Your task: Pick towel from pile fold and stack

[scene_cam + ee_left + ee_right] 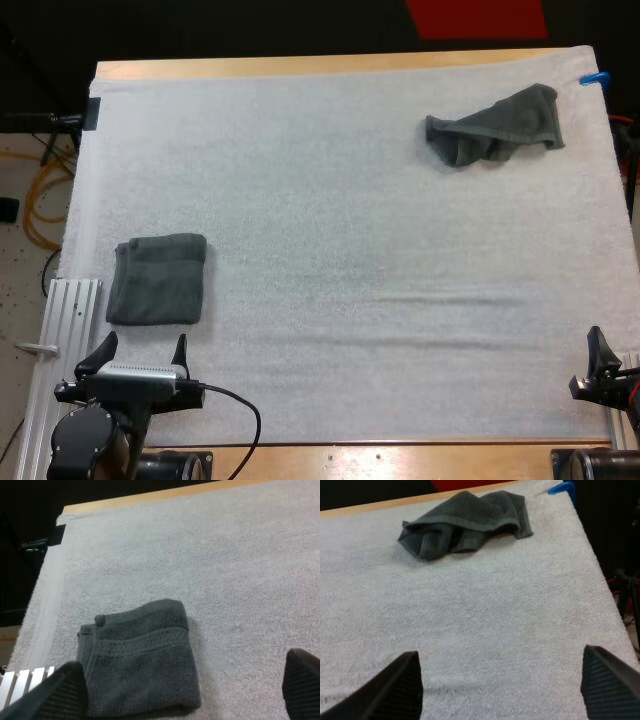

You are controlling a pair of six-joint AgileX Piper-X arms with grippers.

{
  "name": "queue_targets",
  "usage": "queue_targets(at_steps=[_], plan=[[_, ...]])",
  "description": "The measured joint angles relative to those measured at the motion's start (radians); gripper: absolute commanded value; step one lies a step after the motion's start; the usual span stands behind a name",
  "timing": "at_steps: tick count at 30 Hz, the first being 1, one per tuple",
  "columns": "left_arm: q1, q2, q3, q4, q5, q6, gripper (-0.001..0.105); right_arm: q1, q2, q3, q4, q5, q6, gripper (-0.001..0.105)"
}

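My left gripper (177,687) and right gripper (502,690) are both spread apart, empty. Crumpled towel (495,125) sits upper right in the high view, folded towel (157,278) lower left. I'd pinch a loose corner, not the bunch.

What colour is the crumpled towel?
Dark grey-green; the crumpled towel shows best in the right wrist view.

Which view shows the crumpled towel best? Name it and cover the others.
The right wrist view: the crumpled towel lies well ahead, folds and edges plain. The high view gives it smaller, at the far right of the mat. The left wrist view faces the folded towel instead.
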Motion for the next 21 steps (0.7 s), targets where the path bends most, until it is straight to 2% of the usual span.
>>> queue_targets(at_steps=[15,17,21], plan=[[0.0,0.0,-0.008,-0.003,0.0,0.0,0.076,0.0,0.0,-0.005,-0.002,0.0,0.0,0.064],[0.0,0.0,-0.034,-0.001,0.0,0.007,0.076,0.0,0.004,-0.025,0.004,0.0,0.0,0.064],[0.0,0.023,-0.165,-0.001,0.023,0.086,0.076,0.0,0.096,-0.131,0.006,0.012,0.0,0.064]])
